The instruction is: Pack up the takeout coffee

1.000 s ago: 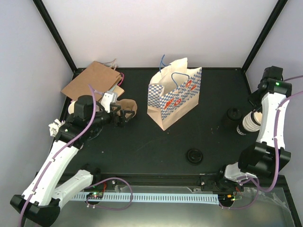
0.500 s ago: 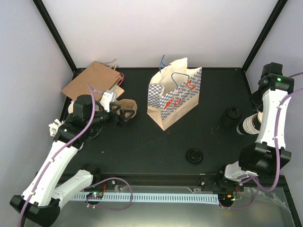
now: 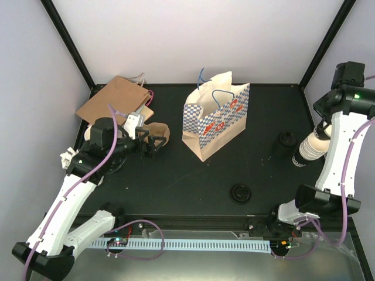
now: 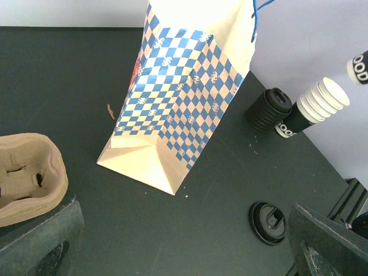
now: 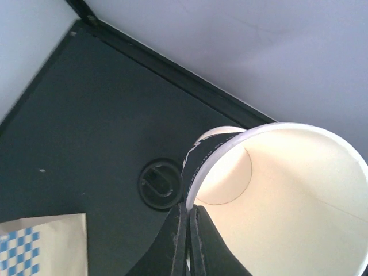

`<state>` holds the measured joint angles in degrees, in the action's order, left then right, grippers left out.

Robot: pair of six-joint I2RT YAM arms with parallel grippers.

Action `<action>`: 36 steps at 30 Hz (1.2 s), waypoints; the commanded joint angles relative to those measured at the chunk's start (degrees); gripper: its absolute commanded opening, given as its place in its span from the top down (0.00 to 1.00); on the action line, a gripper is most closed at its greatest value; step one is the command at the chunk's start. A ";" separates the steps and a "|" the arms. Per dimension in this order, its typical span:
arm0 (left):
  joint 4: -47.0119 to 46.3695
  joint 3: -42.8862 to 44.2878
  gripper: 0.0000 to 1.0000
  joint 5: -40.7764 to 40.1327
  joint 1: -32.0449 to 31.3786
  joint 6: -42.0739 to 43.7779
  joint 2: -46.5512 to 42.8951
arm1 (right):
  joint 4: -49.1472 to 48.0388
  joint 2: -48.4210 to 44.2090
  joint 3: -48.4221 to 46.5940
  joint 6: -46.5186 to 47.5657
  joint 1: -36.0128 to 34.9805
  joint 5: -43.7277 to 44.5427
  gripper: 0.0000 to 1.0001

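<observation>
Nearest the arm bases, we see a single black lid lying flat on the black table, apart from everything else. Farther in, near the middle, the blue-and-white checked bag stands upright with its mouth open, between the two arms. To its left a brown pulp cup carrier lies on the table. Beyond that, a flat brown paper bag rests in the far left corner. To the right of the checked bag a short stack of black lids stands on the table. Just beside it is a stack of cream cups with black bands. Nothing sits between these and the checked bag.

The left arm stretches high over the table's left side. We see the left gripper well above the table, pointing toward the checked bag, its jaws spread wide with nothing between them.

The right arm rises steeply along the right edge, its wrist high by the right wall. The right gripper is pinched tight on the rim of a cream paper cup, one finger inside the wall and one outside. The cup's empty mouth faces the wrist camera, and the stack of lids shows on the table below it. This cup is clear of the stack of cream cups.
</observation>
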<state>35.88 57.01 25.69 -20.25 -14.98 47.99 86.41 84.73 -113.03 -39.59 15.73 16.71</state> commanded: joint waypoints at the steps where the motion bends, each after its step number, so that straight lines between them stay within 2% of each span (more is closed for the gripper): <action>1: 0.81 2.59 0.01 -0.47 0.21 0.95 -1.12 | -0.65 -4.25 -5.21 4.29 -0.70 -5.26 0.99; 6: 0.71 2.45 0.01 -0.52 0.21 0.51 -1.36 | -4.62 -9.07 -2.52 9.21 -1.48 -16.40 0.99; 8: 0.51 2.05 0.01 -0.55 0.21 0.17 -1.48 | -5.81 -10.61 0.21 10.10 -3.98 -17.59 0.99; 13: 1.57 1.09 0.01 -1.59 0.21 0.21 -1.54 | -10.79 -14.47 11.13 10.26 -15.91 -16.55 0.99; 18: 2.28 -1.31 0.01 -4.83 0.21 0.38 -3.33 | -18.50 -18.62 26.89 12.24 -23.75 -16.75 0.99; 25: -2.09 -6.69 0.01 -2.70 0.22 3.00 -6.06 | -26.91 -22.50 45.96 11.06 -35.33 -14.99 0.99; 31: -6.14 -9.01 0.01 -1.57 0.21 4.56 -5.33 | -32.74 -21.42 51.31 9.66 -50.93 -8.99 0.99; 36: -8.80 -10.50 0.01 -1.35 0.21 4.49 -4.34 | -36.82 -19.69 52.96 10.86 -59.98 -4.21 0.99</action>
<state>31.64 47.20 23.03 -20.25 -11.77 43.07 56.10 64.29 -61.01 -29.02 -39.24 6.55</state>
